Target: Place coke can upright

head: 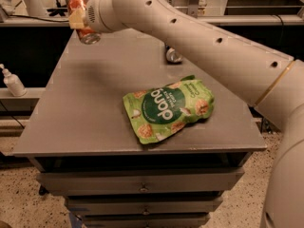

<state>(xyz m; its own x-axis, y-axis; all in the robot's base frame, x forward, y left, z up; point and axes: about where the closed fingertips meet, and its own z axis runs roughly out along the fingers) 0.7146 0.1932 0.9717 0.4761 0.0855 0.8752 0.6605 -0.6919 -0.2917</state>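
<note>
The coke can [86, 33], red with a silver end, hangs tilted above the far left corner of the grey table [85, 113]. My gripper [78, 18] is shut on it at the top left of the camera view, and a pale finger [75, 19] covers the can's middle. The silver end points down and towards the camera. My white arm [199, 37] stretches from the right edge across the back of the table.
A green snack pouch [168, 108] lies flat right of the table's centre. A second small can [173, 56] stands at the back, partly hidden by my arm. A white pump bottle [12, 82] sits on a shelf to the left. Drawers [142, 186] sit under the tabletop.
</note>
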